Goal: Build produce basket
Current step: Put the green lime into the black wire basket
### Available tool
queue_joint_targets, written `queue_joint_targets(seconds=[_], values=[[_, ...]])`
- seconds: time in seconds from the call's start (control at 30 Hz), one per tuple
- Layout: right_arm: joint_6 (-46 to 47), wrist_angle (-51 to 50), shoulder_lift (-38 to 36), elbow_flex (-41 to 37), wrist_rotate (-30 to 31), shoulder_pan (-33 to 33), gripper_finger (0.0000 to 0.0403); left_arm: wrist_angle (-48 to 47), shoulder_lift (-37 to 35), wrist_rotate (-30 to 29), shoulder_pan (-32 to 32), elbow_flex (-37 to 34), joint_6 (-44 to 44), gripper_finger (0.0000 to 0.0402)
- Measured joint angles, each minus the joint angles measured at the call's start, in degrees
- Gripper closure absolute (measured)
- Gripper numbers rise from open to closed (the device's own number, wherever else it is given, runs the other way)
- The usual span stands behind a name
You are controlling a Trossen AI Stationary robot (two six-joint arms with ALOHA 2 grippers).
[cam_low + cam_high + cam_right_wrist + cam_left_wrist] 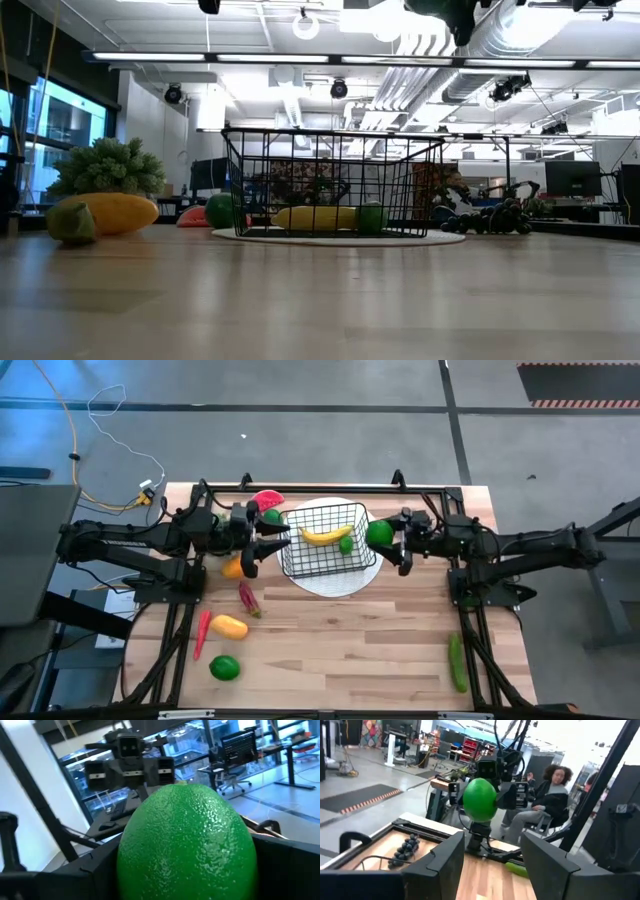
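The black wire basket [322, 520] stands on a round white plate [330, 582] at the table's far middle, with a yellow banana [325, 535] and a green lime [346, 545] inside. My right gripper [388, 536] is just right of the basket, shut on another green lime [379, 532]. My left gripper [275, 543] hovers left of the basket, open and empty [492, 855]. More produce lies on the table: a watermelon slice [267, 500], a lime [272, 516], an orange fruit [233, 568], red peppers [248, 598], a lime [225, 668] and a cucumber [457, 662]. My right gripper pinches the lime [480, 799] between its two fingers, which sit on the lime's two opposite sides [125, 855]. The fingers come in level from the table's right side. The lime is lifted clear of the table, beside the basket's right rim.
Dark grapes [405, 850] lie near the far right corner. A yellow-orange fruit [229, 626] and a red pepper [203, 632] sit at the near left. Bare wood lies in the near middle [350, 650]. A person sits beyond the table [547, 800].
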Motion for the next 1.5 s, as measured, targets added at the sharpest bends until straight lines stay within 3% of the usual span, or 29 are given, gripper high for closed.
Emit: queue_joint_targets(seconds=[0.4, 0.53, 0.73, 0.93, 1.2, 1.5], values=[[0.77, -0.48, 0.10, 0.00, 0.02, -0.02, 0.0110, 0.09, -0.01, 0.02, 0.00, 0.00, 0.91, 0.0218], [3.75, -8.95, 2.50, 5.09, 0.01, -0.44, 0.0110, 5.59, -0.05, 1.85, -0.01, 0.02, -2.67, 0.0218], [0.03, -31.07, 15.50, 21.45, -1.20, -3.62, 0.0110, 13.28, -0.58, 3.60, -0.03, 0.09, 1.01, 0.0218], [5.70, -46.74, 33.22, 36.33, -6.50, -8.38, 0.0110, 13.04, -0.90, 3.45, -0.03, 0.07, 1.58, 0.0218], [19.68, -56.76, 52.67, 50.17, -6.59, -12.21, 0.0110, 12.86, -0.85, 3.37, -0.03, 0.07, 1.58, 0.0218], [31.41, -61.11, 64.22, 55.71, -8.73, -13.67, 0.0104, 12.84, -0.85, 2.06, 0.01, 0.07, 2.98, 0.0218]])
